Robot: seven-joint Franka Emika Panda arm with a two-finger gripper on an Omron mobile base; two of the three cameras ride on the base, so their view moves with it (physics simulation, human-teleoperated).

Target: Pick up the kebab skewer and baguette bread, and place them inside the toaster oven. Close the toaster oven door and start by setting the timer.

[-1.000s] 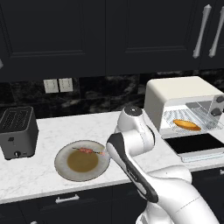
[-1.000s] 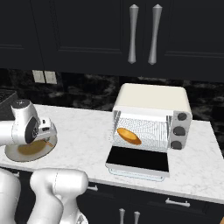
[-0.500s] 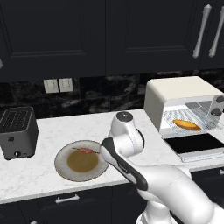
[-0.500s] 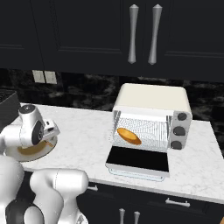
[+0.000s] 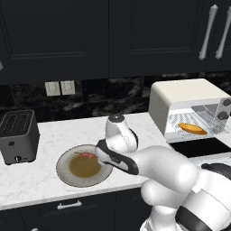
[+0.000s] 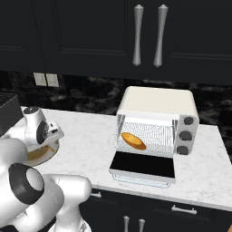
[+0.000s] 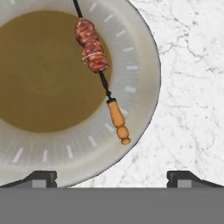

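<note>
Kebab skewer: we see it lying on the plate, meat chunks at the brown centre's edge, wooden handle on the pale rim.
Plate: rests on the marble tabletop, right of the dark toaster.
Baguette bread: we find it on the wire rack inside the toaster oven, at the tabletop's right end.
Toaster oven door: folded down flat, open.
End effector: above the plate's edge, fingers spread wide, holding nothing.
</note>
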